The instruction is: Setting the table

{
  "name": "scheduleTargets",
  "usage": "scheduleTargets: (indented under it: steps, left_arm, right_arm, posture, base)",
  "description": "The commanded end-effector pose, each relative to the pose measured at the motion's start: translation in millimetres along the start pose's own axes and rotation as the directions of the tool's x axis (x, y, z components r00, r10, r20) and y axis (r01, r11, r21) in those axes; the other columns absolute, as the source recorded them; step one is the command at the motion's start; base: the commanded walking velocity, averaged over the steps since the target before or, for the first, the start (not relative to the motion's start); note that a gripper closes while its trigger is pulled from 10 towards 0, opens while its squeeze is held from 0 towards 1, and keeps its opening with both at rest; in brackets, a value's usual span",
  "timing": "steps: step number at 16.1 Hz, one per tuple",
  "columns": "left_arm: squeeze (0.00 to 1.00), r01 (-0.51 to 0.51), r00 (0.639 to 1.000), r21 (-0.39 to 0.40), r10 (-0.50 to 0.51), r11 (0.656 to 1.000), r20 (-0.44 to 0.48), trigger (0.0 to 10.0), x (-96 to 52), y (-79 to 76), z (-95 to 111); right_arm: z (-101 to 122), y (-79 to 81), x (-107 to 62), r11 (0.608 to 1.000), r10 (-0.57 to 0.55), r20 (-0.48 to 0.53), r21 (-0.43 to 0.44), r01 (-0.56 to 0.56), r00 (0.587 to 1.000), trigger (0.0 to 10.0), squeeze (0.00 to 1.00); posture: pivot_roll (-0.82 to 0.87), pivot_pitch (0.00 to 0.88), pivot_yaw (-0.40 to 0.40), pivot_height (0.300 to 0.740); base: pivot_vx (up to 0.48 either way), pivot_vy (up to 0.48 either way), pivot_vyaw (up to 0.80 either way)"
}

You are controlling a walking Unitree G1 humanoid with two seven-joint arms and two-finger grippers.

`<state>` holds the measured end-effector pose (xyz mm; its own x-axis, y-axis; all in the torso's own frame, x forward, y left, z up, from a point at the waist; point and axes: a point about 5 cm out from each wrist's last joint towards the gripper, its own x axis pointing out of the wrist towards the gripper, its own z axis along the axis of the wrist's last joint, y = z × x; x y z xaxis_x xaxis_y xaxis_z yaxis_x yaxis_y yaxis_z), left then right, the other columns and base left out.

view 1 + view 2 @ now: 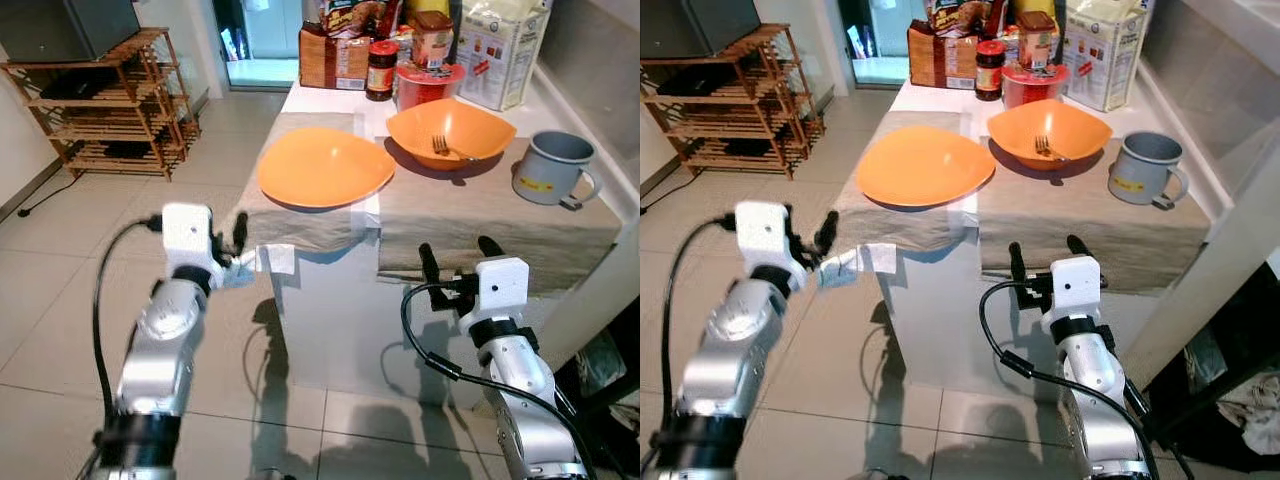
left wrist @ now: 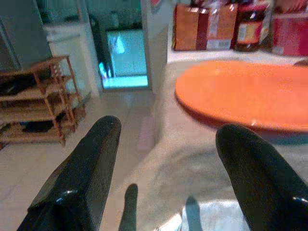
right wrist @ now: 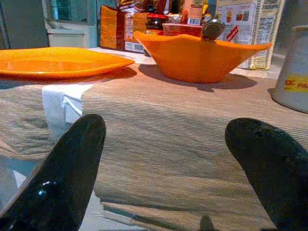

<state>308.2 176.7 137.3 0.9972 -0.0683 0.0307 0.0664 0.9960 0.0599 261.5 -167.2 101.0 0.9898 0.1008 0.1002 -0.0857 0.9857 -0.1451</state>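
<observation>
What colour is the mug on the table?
The mug is grey with a small yellow label, clearest in the left eye view.

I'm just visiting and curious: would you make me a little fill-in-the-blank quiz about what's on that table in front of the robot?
1. The fork lies inside the orange ____.
2. The grey mug stands to the robot's ____ of the bowl.
3. The flat plate is coloured ____.
4. Both the left gripper and the right gripper have their fingers ____.

Missing words: bowl; right; orange; open
</observation>
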Motion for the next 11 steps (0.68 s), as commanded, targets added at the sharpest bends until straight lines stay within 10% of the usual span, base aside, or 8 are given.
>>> scheduleTargets:
  steps: [1, 11]
  left_arm:
    - [0.00, 0.006, 1.000, -0.007, -0.006, 1.000, 0.005, 10.0, 1.6, 0.6, 1.8]
    - [0.00, 0.081, 0.997, 0.001, -0.081, 0.997, 0.020, 10.0, 2.4, -11.1, 5.8]
  right_arm:
    - [-0.4, 2.4, -0.3, 1.000, 0.007, -0.007, 0.001, -0.007, 1.000, 10.0, 0.00]
    - [32.1, 2.4, -17.4, 0.983, 0.181, 0.007, 0.040, -0.181, 0.983, 10.0, 0.00]
  posture:
    - [-0.15, 0.000, 0.077, 0.735]
    - [-0.16, 0.000, 0.075, 0.735]
  base:
    - [0.000, 0.000, 0.00]
    - [0.363, 0.126, 0.00]
